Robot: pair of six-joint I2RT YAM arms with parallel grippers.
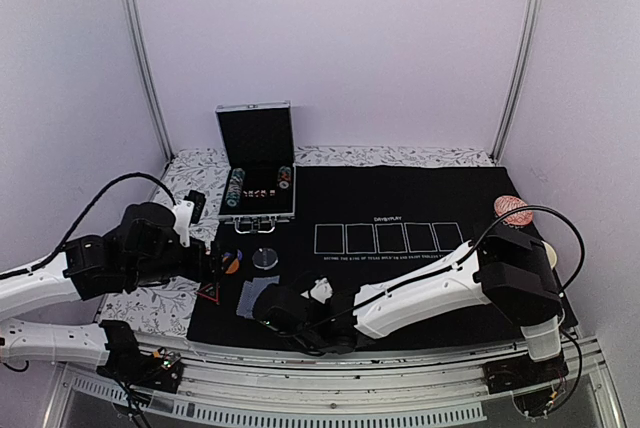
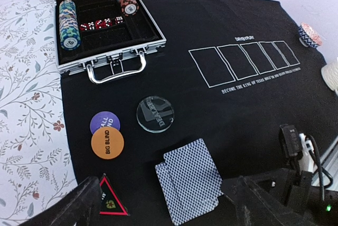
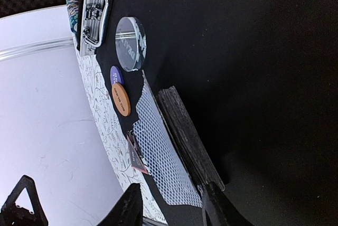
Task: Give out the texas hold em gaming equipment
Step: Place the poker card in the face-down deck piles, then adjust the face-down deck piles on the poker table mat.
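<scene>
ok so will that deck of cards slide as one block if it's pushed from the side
Probably not: the deck of cards is a loose stack whose top cards sit offset, so a push would likely fan it. The cards look thin and smooth, so upper ones may slide first. Lying flat on the black mat, it shouldn't tip.

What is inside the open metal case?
The case holds a long chip row at left, a short chip row at right, red dice between. Anything beneath them is covered.
</scene>
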